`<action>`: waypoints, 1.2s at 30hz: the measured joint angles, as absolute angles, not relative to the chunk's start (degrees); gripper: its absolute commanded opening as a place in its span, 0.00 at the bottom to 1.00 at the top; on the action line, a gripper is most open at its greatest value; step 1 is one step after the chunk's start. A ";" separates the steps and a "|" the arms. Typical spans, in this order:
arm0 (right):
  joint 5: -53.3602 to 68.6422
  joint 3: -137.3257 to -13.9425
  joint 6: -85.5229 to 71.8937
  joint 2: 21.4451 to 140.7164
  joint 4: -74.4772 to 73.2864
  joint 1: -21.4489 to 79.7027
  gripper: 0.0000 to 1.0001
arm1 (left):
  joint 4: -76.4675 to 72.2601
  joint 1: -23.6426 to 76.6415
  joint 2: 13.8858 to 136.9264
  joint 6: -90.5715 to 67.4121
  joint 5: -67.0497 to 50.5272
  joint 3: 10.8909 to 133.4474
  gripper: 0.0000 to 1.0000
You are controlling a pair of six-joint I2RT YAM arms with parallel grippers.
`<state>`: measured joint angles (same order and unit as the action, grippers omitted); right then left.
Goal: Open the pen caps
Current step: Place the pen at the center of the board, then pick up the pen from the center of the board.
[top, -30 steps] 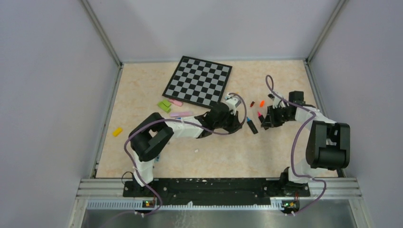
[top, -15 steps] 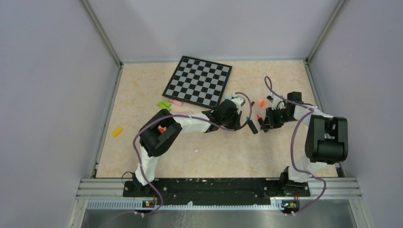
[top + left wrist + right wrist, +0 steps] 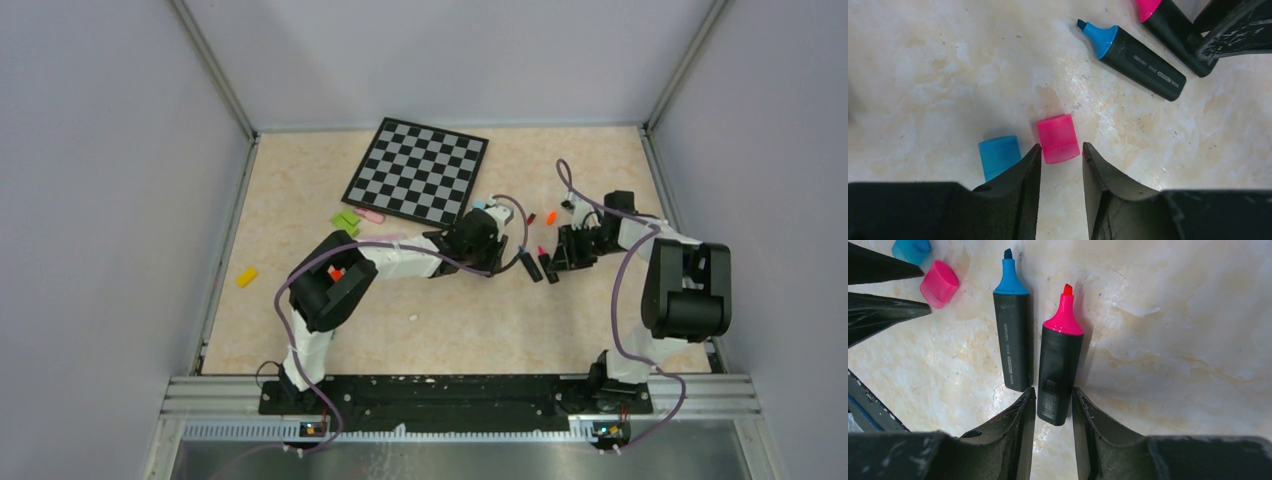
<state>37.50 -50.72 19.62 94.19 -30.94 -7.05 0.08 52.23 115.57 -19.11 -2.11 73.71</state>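
Left gripper: jaws narrowly parted, holding nothing. Pink cap lies loose at the tips, 12 o'clock; blue cap at its 9. Right gripper: jaws hug uncapped pink pen's tail, grip unclear. Blue pen at its 9.

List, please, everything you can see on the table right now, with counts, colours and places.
checkered board: one, black and grey, far middle of the table.
highlighters: two, black barrels, uncapped, side by side, centre-right: blue-tipped highlighter, pink-tipped highlighter.
loose caps: apparently four; pink cap and blue cap near the highlighters' tips, orange cap and small dark-red cap farther back on the right.
green pieces: apparently two, beside a pink piece, at the board's near left corner.
yellow piece: one, near the left wall.
left gripper: one, black, open, tips either side of the pink cap.
right gripper: one, black, open, tips either side of the pink-tipped highlighter's rear end.
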 measured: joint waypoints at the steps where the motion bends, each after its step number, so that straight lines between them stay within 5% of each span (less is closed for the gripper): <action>1: 37.32 -50.76 19.77 94.13 -30.94 -7.05 0.32 | 0.45 52.23 115.04 -19.05 -2.02 73.69 0.41; 11: 37.78 -50.74 22.63 85.47 -32.49 -7.44 0.33 | -1.17 52.23 97.93 -17.69 -0.99 66.35 0.48; 23: 46.89 -49.87 26.89 74.76 -32.53 -7.49 0.33 | -2.04 51.88 72.36 -15.51 12.75 44.82 0.96; 36: 52.23 -47.97 27.73 72.36 -32.34 -7.64 0.33 | 8.45 39.68 51.46 -25.61 21.52 29.04 0.94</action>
<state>52.23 -47.97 27.73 72.36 -32.34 -7.64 8.45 39.68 51.46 -25.61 21.52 29.04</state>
